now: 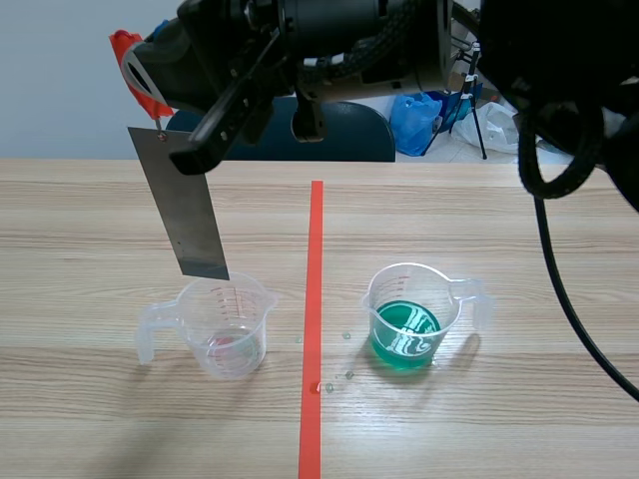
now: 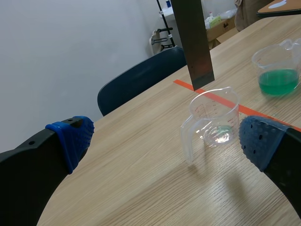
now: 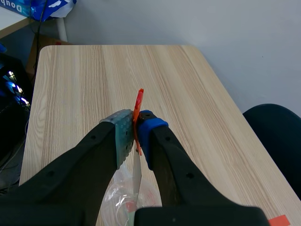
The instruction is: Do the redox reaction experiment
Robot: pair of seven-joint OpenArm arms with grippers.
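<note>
A grey metal strip [image 1: 185, 205] with an orange-red tag [image 3: 139, 101] at its top hangs upright from my right gripper [image 1: 190, 150], which is shut on its upper end. The right arm crosses the top of the scene view from the right. The strip's lower end [image 2: 200, 75] hovers just above the left clear beaker [image 1: 225, 324], which is all but empty. The right beaker [image 1: 409, 317] holds green liquid. My left gripper [image 2: 164, 141] stands open, well above the table, short of the left beaker [image 2: 214, 125]. It does not show in the scene view.
An orange-red tape line [image 1: 315, 299] runs between the two beakers. A few small drops [image 1: 344, 374] lie on the wood near the green beaker. A dark blue chair [image 1: 329, 135] stands behind the table's far edge, with a blue bag [image 1: 414, 120] beyond it.
</note>
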